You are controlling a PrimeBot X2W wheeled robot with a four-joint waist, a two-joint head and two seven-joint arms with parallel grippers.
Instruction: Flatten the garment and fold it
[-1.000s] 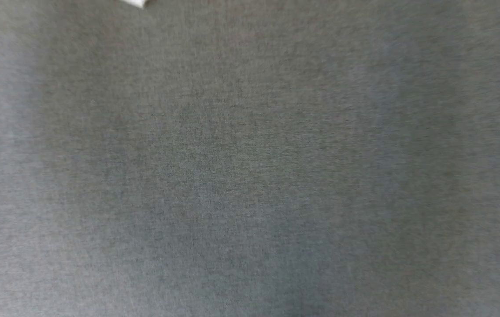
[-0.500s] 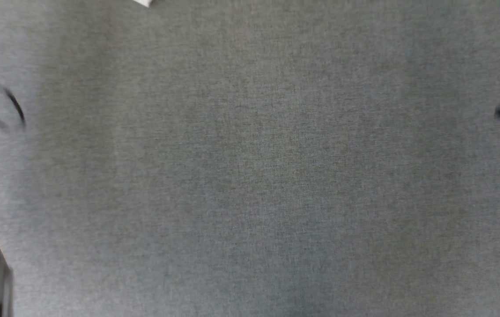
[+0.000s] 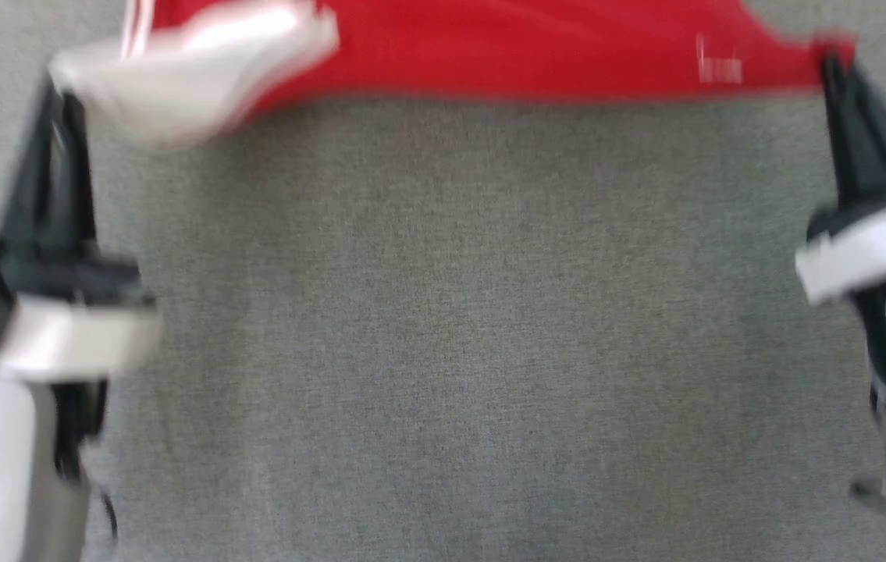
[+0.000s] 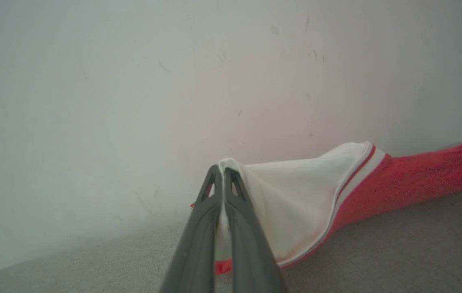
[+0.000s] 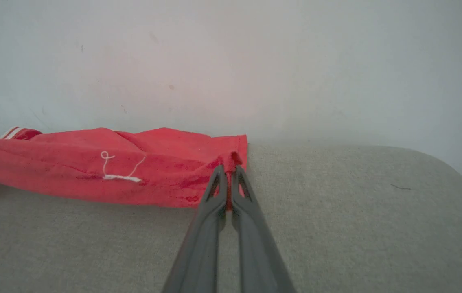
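The left gripper (image 3: 60,87) (image 4: 223,174) is pinching the tip of the white sleeve (image 3: 201,70) (image 4: 296,195), its two dark fingers pressed together with a sliver of white cloth showing between them. The right gripper (image 3: 830,64) (image 5: 226,171) is clamping the far corner of the red hem, fingers nearly touching with a fold of red between the tips. Both arms are reaching forward side by side and well apart, fingers pointing up the head view and lying low over the grey cloth surface (image 3: 443,312) (image 5: 377,228).

Between the two grips the garment (image 3: 528,55) (image 4: 418,179) (image 5: 92,167) is stretching as a long red band across the top of the head view, held up in the air above the surface. The sleeve's edge is carrying a red stripe. A small white mark (image 3: 720,69) (image 5: 119,167) is sitting on the red cloth near the right gripper – a looping stitched line, too blurred in the head view and not forming letters I can read in the right wrist view.

Against the earlier head pictures, which were showing bare grey surface and then only blurred forearms at the side edges, both grippers and the red cloth are now lying inside the picture – whether the camera itself has shifted I cannot tell.
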